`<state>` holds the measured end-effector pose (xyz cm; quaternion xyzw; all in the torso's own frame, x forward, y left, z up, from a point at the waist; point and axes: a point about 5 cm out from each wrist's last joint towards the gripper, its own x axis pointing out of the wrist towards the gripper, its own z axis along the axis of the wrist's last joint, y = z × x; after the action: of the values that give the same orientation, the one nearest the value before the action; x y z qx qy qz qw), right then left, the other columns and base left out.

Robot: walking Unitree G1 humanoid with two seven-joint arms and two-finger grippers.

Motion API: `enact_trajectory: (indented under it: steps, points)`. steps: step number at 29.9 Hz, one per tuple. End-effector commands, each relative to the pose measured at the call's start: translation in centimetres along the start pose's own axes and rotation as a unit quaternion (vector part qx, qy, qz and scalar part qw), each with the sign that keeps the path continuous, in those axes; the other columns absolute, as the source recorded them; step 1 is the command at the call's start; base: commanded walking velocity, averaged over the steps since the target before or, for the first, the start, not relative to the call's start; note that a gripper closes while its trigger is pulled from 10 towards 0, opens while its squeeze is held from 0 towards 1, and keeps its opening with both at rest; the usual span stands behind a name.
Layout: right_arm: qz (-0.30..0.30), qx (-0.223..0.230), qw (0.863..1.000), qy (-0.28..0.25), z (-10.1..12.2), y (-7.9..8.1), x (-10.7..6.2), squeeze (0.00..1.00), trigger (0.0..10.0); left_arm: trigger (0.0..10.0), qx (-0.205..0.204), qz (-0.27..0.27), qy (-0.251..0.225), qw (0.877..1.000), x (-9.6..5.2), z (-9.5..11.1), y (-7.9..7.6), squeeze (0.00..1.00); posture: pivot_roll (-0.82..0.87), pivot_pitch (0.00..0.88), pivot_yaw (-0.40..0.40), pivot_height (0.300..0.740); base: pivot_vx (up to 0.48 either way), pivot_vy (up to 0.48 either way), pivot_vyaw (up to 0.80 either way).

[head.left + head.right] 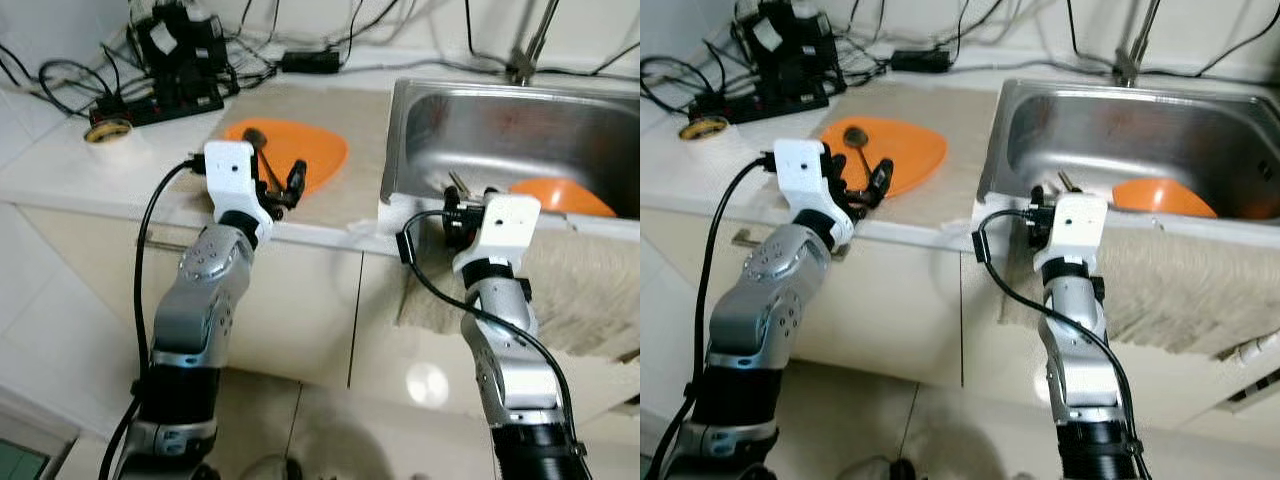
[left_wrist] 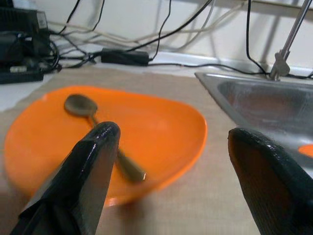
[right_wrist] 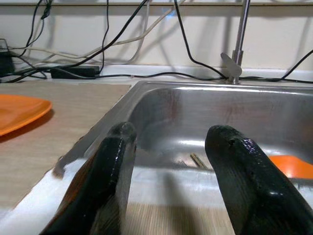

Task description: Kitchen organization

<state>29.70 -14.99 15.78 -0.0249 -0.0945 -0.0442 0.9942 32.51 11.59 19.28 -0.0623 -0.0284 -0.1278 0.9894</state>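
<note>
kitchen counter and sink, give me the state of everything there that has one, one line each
orange plate: flat on the counter mat, a spoon on it
spoon: lying on the plate, bowl end toward the wall
sink: no water seen running, holds an orange dish
orange dish: lying in the sink basin
left gripper: jaws open, at the plate's near edge, holding nothing
right gripper: jaws open, at the sink's front rim, holding nothing

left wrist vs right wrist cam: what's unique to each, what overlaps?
Left wrist view: a spoon lying on the orange plate, with the left gripper open just short of the plate's near rim.

Right wrist view: the right gripper open at the sink's front edge, and an orange dish down in the basin beside thin utensils.

Both: the plate, sink, faucet, beige counter mat and cables along the wall.
</note>
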Motion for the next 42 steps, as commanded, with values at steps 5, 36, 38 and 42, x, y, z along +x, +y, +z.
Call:
enact_trajectory:
  steps: [5,36,38,42]
  points:
    - [0.003,0.000,1.000,0.002,-0.1,0.1,0.0,0.00,10.0,10.0,0.002,0.004,-0.001,1.000,0.1,0.0,0.3,0.00,-0.03,0.000,0.067,0.740,-0.261,0.000,0.00]
    - [-0.003,-0.015,0.965,0.261,-12.5,-1.2,-1.7,0.00,10.0,10.0,0.060,-0.020,0.234,0.970,0.8,-12.8,0.4,0.00,-0.03,0.000,0.059,0.740,-0.025,0.000,0.00]
    - [-0.003,-0.022,0.958,0.288,-13.5,-1.6,-2.0,0.00,10.0,10.0,0.046,-0.011,0.272,0.961,0.2,-14.4,0.4,0.00,-0.03,0.000,0.061,0.740,0.000,0.000,0.00]
    - [0.001,-0.042,0.934,0.356,-15.9,-2.5,-3.8,0.00,10.0,10.0,0.078,-0.014,0.342,0.936,-2.2,-18.0,0.1,0.00,-0.03,0.000,0.060,0.740,0.000,0.000,0.00]
